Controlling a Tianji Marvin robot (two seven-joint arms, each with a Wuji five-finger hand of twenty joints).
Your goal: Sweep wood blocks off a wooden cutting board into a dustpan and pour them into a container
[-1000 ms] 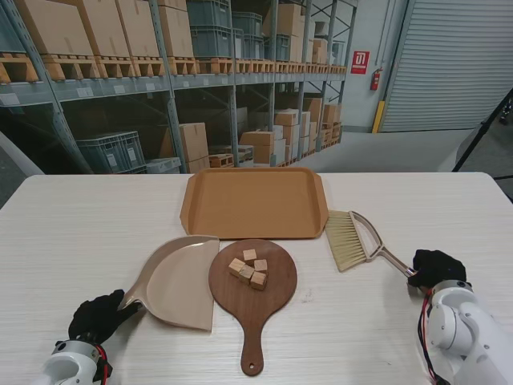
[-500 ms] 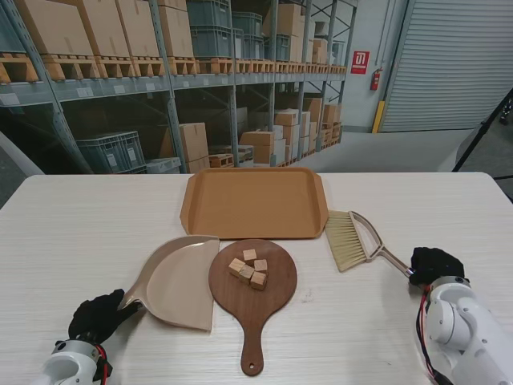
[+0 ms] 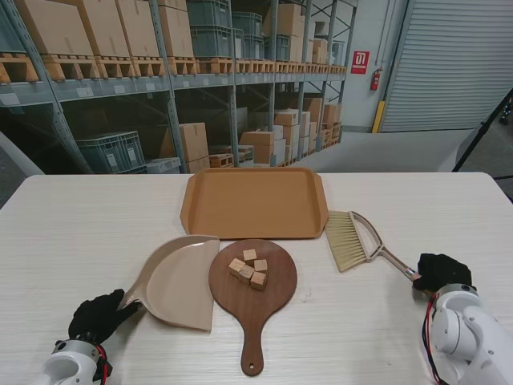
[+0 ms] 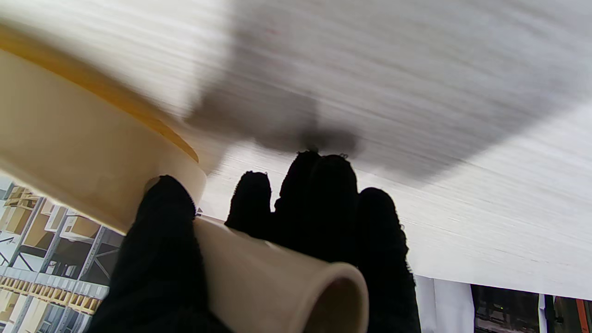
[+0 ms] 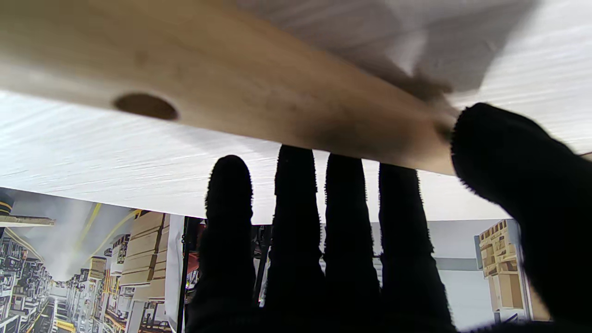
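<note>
Our right hand [image 3: 440, 271] meets the brush [image 3: 357, 239] handle, fingers straight, not yet grasping; left hand [image 3: 98, 315] grasps the dustpan [image 3: 178, 280].
From the cutting board [image 3: 252, 295], the brush handle runs right toward us; the blocks [image 3: 248, 268] lie left of its bristles.

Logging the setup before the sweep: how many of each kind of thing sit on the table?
Wood blocks: 5
Round wooden cutting board: 1
Beige dustpan: 1
Hand brush: 1
Orange-brown tray: 1
Total: 9
</note>
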